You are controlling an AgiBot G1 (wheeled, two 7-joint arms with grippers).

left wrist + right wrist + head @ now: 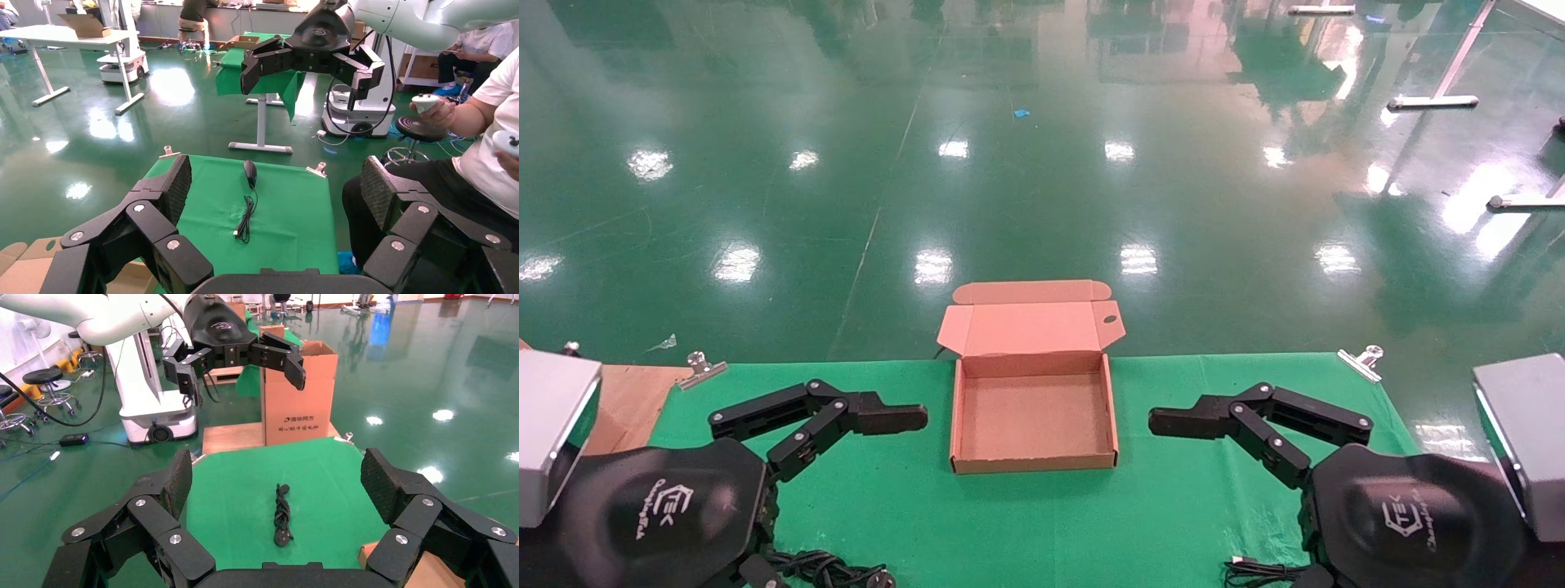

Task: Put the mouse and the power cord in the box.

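The box sits open in the middle of the green table, its lid folded back and its inside bare. The left gripper hangs to the left of the box and the right gripper to its right, both with fingers spread wide and holding nothing. The mouse lies on the cloth by the right arm with its thin cable trailing, and the power cord lies bundled by the left arm.

1. I see a shallow brown cardboard box on the green cloth-covered counter.
2. My small oval mouse is black.
3. The bundled power cord is black too.
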